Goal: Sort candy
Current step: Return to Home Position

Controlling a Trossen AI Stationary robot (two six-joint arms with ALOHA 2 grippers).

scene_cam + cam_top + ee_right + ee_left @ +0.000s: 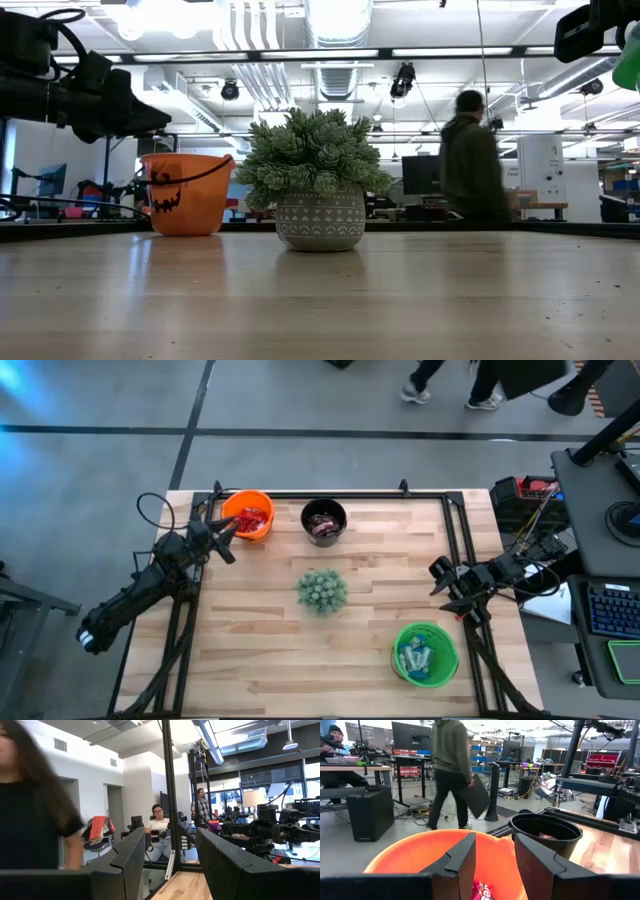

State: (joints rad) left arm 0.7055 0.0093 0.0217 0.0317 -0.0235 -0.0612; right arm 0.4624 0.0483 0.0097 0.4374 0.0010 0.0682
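My left gripper point(228, 542) hangs at the upper left of the high view, just beside the round orange plastic bucket point(265, 501). Its fingers are spread apart and hold nothing. In its wrist view the bucket's mouth lies right under them. Red-wrapped candy point(250, 520) lies inside that bucket. Just to its right, the round black bucket point(308, 510) holds dark brown wrapped candy point(323, 526). At the lower right, the round green bucket point(452, 650) holds light blue and white candy point(413, 658). My right gripper point(447, 588) sits at the right edge of the pale wooden table point(260, 640), above the green bucket in the frame, fingers parted and empty. The spiky green plant ball in its grey patterned pot point(322, 591) stands mid-table.
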